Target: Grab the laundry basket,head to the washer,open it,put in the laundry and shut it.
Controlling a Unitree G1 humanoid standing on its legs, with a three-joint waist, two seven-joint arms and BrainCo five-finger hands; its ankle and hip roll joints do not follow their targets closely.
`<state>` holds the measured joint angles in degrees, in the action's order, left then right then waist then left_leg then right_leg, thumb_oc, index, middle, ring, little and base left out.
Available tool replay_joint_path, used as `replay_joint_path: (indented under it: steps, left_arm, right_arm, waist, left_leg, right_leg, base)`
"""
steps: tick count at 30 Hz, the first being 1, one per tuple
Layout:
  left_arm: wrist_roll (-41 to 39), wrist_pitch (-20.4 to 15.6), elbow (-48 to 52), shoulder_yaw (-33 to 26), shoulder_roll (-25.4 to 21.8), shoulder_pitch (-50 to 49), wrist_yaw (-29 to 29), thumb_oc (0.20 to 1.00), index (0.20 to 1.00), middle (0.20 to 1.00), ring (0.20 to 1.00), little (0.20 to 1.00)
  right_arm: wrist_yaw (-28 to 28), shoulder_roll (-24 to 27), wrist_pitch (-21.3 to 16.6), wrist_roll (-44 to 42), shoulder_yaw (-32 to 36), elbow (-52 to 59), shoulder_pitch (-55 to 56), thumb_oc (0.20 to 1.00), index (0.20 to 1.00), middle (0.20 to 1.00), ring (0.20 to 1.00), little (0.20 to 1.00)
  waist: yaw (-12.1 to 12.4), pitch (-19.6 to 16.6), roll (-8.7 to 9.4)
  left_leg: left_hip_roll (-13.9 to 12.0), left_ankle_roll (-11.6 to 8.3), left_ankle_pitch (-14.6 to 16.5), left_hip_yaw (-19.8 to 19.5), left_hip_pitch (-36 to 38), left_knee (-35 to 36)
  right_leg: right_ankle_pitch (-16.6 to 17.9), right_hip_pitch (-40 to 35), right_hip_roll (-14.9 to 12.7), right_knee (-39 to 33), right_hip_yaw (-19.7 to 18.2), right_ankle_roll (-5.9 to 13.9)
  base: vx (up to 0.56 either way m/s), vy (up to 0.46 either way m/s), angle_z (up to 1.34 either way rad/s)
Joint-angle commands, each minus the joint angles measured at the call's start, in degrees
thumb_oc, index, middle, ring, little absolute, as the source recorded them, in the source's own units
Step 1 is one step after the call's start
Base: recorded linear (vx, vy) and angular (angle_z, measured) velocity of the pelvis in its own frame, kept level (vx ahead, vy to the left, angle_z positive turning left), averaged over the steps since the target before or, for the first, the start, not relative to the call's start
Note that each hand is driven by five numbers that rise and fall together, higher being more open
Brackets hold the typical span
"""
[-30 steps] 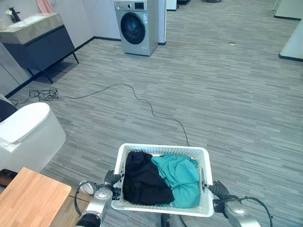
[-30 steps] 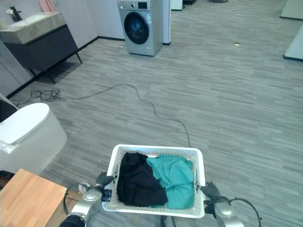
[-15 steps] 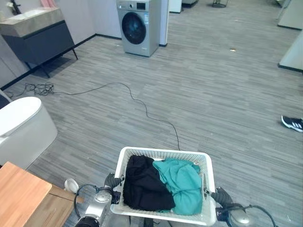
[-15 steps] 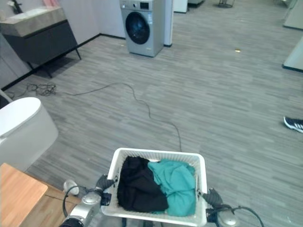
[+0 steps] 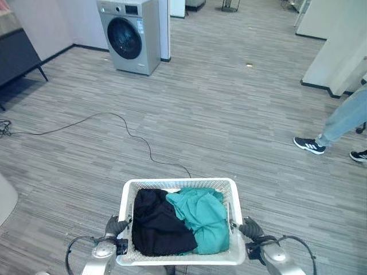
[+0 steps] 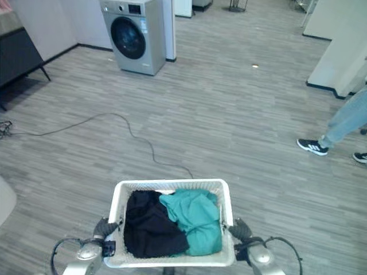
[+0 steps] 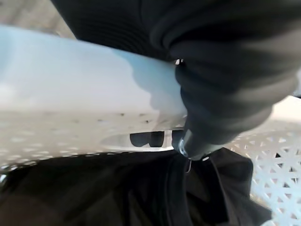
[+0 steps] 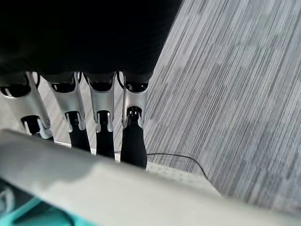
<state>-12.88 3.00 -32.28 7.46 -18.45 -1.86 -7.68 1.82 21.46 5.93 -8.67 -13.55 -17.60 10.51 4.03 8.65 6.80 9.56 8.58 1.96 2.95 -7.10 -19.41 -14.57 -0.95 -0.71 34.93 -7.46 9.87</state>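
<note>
A white laundry basket [image 5: 176, 184] hangs low in front of me, carried by its two short sides. Inside lie a black garment [image 5: 155, 224] on the left and a teal garment [image 5: 199, 214] on the right. My left hand [image 5: 115, 225] is shut on the basket's left rim; in the left wrist view its dark fingertips [image 7: 146, 139] show through the handle slot. My right hand [image 5: 250, 228] grips the right rim, its fingers [image 8: 133, 141] hooked over the edge [image 8: 117, 190]. The grey washer [image 5: 129, 35], door closed, stands far off at the upper left.
A black cable [image 5: 133, 135] snakes across the grey plank floor between me and the washer. A person's legs [image 5: 346, 116] and dark shoes [image 5: 309, 145] are at the right. A dark cabinet [image 5: 17, 54] is at the left, a white wall [image 5: 338, 40] at the upper right.
The whole picture has shifted: the camera has turned, so the washer sits further left and the person's legs show at the right. Wooden table has left view and white toilet has nearly left it. Both hands still hold the basket.
</note>
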Motion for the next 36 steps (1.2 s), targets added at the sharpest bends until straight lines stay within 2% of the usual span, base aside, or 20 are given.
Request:
replay_joint_path:
  steps: [1, 4, 7, 9, 10, 11, 12, 13, 14, 15, 16, 17, 18, 19, 21, 25, 36]
  left_arm:
    - [-2.77, -2.88, 4.29, -2.15, -3.16, 2.39, 3.92, 0.200, 0.200, 0.200, 0.200, 0.200]
    - [-2.72, -2.73, 4.32, -1.92, -3.04, 2.60, 3.95, 0.200, 0.200, 0.200, 0.200, 0.200]
    - [-2.15, -2.00, 4.36, -1.36, -3.01, 2.04, 4.85, 0.200, 0.200, 0.200, 0.200, 0.200]
    - [-1.53, -1.77, 4.31, -0.83, -2.70, 2.26, 4.93, 0.200, 0.200, 0.200, 0.200, 0.200]
    - [-1.28, -1.70, 3.87, -0.20, -2.56, 2.65, 4.95, 0.200, 0.200, 0.200, 0.200, 0.200]
    - [-0.89, -1.63, 2.90, -0.03, -2.24, 3.17, 4.76, 0.200, 0.200, 0.200, 0.200, 0.200]
    - [-0.87, -1.70, 2.77, -0.03, -2.19, 3.24, 4.75, 0.200, 0.200, 0.200, 0.200, 0.200]
    - [-1.89, -1.79, 1.16, -0.13, -1.97, 4.47, 4.65, 0.200, 0.200, 0.200, 0.200, 0.200]
    - [-2.72, -2.12, 0.80, -0.03, -2.07, 5.05, 4.34, 0.200, 0.200, 0.200, 0.200, 0.200]
    - [-2.59, -2.55, 0.56, 0.77, -1.99, 6.94, 3.75, 0.200, 0.200, 0.200, 0.200, 0.200]
    - [-1.69, -2.52, 0.88, 0.73, -2.33, 7.22, 2.73, 0.200, 0.200, 0.200, 0.200, 0.200]
    - [-2.19, -1.86, -0.93, 1.71, -1.35, 7.58, 3.66, 0.200, 0.200, 0.200, 0.200, 0.200]
    - [-2.21, -1.94, -1.06, 1.79, -1.34, 7.67, 3.67, 0.200, 0.200, 0.200, 0.200, 0.200]
    - [-2.54, -2.36, -1.80, 2.17, -0.77, 9.16, 3.41, 0.200, 0.200, 0.200, 0.200, 0.200]
    - [-3.76, -2.79, -1.67, 1.99, -0.32, 9.20, 3.21, 0.200, 0.200, 0.200, 0.200, 0.200]
    - [-4.18, -2.68, -0.95, 2.58, -0.40, 9.34, 3.27, 0.200, 0.200, 0.200, 0.200, 0.200]
    - [-3.69, -2.46, -2.44, 3.67, 0.41, 9.44, 3.22, 0.200, 0.200, 0.200, 0.200, 0.200]
  right_arm:
    - [6.45, 0.61, -4.53, -5.39, 3.57, 6.13, -5.41, 0.200, 0.200, 0.200, 0.200, 0.200]
    - [6.44, 0.13, -4.38, -5.34, 3.41, 6.18, -5.49, 0.200, 0.200, 0.200, 0.200, 0.200]
    - [7.18, 0.07, -3.96, -4.87, 2.99, 6.99, -4.92, 0.200, 0.200, 0.200, 0.200, 0.200]
    - [6.71, 0.53, -4.19, -4.71, 2.78, 7.22, -5.62, 0.200, 0.200, 0.200, 0.200, 0.200]
    - [6.62, 0.60, -4.32, -4.89, 2.87, 7.31, -5.58, 0.200, 0.200, 0.200, 0.200, 0.200]
    - [6.67, 0.72, -4.37, -4.72, 2.99, 7.39, -5.27, 0.200, 0.200, 0.200, 0.200, 0.200]
    - [6.68, 0.75, -4.35, -4.71, 2.98, 7.42, -5.26, 0.200, 0.200, 0.200, 0.200, 0.200]
    - [6.81, 0.81, -4.25, -4.78, 2.86, 7.41, -4.81, 0.200, 0.200, 0.200, 0.200, 0.200]
    - [6.90, 1.21, -4.26, -5.70, 3.09, 7.46, -4.59, 0.200, 0.200, 0.200, 0.200, 0.200]
    - [6.83, 1.93, -4.71, -5.69, 3.60, 7.70, -4.49, 0.200, 0.200, 0.200, 0.200, 0.200]
    - [6.03, 2.33, -4.72, -5.74, 4.62, 8.53, -3.92, 0.200, 0.200, 0.200, 0.200, 0.200]
    - [5.70, 2.07, -4.39, -6.89, 4.03, 7.79, -3.68, 0.200, 0.200, 0.200, 0.200, 0.200]
    - [5.69, 2.06, -4.44, -6.92, 4.07, 7.74, -3.68, 0.200, 0.200, 0.200, 0.200, 0.200]
    - [5.76, 2.73, -4.34, -6.61, 3.71, 8.14, -3.27, 0.200, 0.200, 0.200, 0.200, 0.200]
    - [6.68, 3.25, -3.94, -7.61, 4.49, 8.76, -2.17, 0.200, 0.200, 0.200, 0.200, 0.200]
    - [5.74, 3.96, -4.28, -8.30, 5.15, 8.41, -2.48, 0.200, 0.200, 0.200, 0.200, 0.200]
    - [5.61, 3.30, -3.84, -8.58, 4.97, 8.32, -1.01, 0.200, 0.200, 0.200, 0.200, 0.200]
  waist:
    - [2.90, 1.08, -2.03]
    - [2.75, 1.27, -2.25]
    - [2.56, 1.42, -2.76]
    - [1.77, 2.99, -4.15]
    - [0.89, 3.59, -4.89]
    - [0.00, 3.89, -5.02]
    - [-0.53, 4.14, -4.58]
    - [-2.60, 4.92, -4.20]
    - [-3.20, 4.97, -3.89]
    - [-4.12, 5.47, -3.44]
    - [-3.90, 5.31, -2.65]
    - [-2.87, 5.08, -2.27]
    - [-2.79, 5.39, -2.30]
    - [-1.86, 5.27, -2.23]
    - [-1.45, 4.62, -1.95]
    - [-1.50, 3.74, -1.56]
    - [-3.00, 2.11, -1.95]
  left_leg:
    - [-3.08, -4.68, -3.72, 0.31, -2.86, 12.11]
    - [-2.99, -4.19, -2.88, -0.57, -1.41, 12.68]
    - [-2.77, -2.75, -1.13, -3.25, 1.92, 13.83]
    - [-4.22, -2.20, -0.93, -4.57, 3.94, 13.84]
    - [-4.89, -2.19, -0.89, -5.64, 4.95, 14.20]
    - [-5.02, -2.33, -0.88, -5.98, 6.17, 14.72]
    - [-4.42, -2.27, -0.85, -6.42, 6.52, 14.85]
    - [-4.89, -3.25, -0.70, -6.15, 10.52, 17.47]
    - [-4.76, -4.24, -0.26, -6.50, 10.99, 17.86]
    - [-4.29, -5.57, 0.32, -7.59, 10.97, 17.31]
    - [-3.58, -6.18, 0.29, -8.76, 10.01, 15.30]
    - [-3.97, -7.07, -0.64, -7.45, 8.40, 14.01]
    - [-3.97, -7.06, -0.41, -7.44, 8.65, 13.75]
    - [-4.30, -8.01, -2.18, -6.49, 7.12, 12.50]
    - [-4.05, -8.68, -3.62, -7.31, 6.19, 11.91]
    - [-4.16, -9.07, -2.88, -8.05, 5.58, 11.67]
    - [-4.70, -9.04, -1.83, -9.47, 7.72, 14.31]
  right_leg:
    - [25.71, -8.65, 0.31, -7.96, -0.24, 5.09]
    - [26.60, -6.82, 0.71, -4.56, 0.64, 5.13]
    - [27.79, -2.88, 1.77, 4.50, 2.53, 4.72]
    - [27.60, 4.39, 4.49, 14.22, 4.47, 3.70]
    - [24.90, 7.68, 6.57, 15.18, 4.71, 3.31]
    - [22.26, 10.52, 6.48, 12.91, 5.62, 2.36]
    - [21.51, 10.28, 5.83, 13.46, 5.98, 2.34]
    - [17.19, 12.75, 1.39, -1.00, 7.46, 0.21]
    - [16.57, 12.17, 0.51, -11.86, 7.20, -0.18]
    - [16.79, 12.01, -0.18, -23.10, 5.41, -0.19]
    - [16.21, 8.17, -0.51, -24.90, 4.10, -0.33]
    - [15.10, 4.94, -1.31, -27.71, 5.01, -0.56]
    - [15.21, 4.35, -1.31, -28.16, 5.03, -0.54]
    - [14.40, 1.25, -0.93, -31.12, 4.62, -2.25]
    - [15.25, -1.27, -1.32, -34.65, 6.26, -2.73]
    - [15.23, -4.08, -1.20, -37.88, 7.60, -3.48]
    - [14.32, -4.83, -0.65, -37.68, 8.46, -4.22]
  base:
    - [0.26, 0.062, 0.59]
    - [0.22, 0.053, 0.44]
    - [0.23, 0.111, 0.13]
    - [0.09, 0.079, 0.14]
    - [0.10, 0.063, 0.16]
    - [0.09, 0.027, 0.11]
    - [0.21, -0.011, 0.23]
    - [0.24, -0.080, 0.28]
    - [0.30, -0.137, 0.32]
    - [0.16, -0.168, 0.07]
    - [0.05, -0.158, 0.10]
    - [-0.02, -0.092, 0.28]
    - [-0.10, -0.096, 0.75]
    - [-0.07, -0.099, 0.91]
    - [-0.03, -0.111, 0.43]
    - [0.02, -0.075, 0.05]
    - [0.03, -0.028, -0.01]
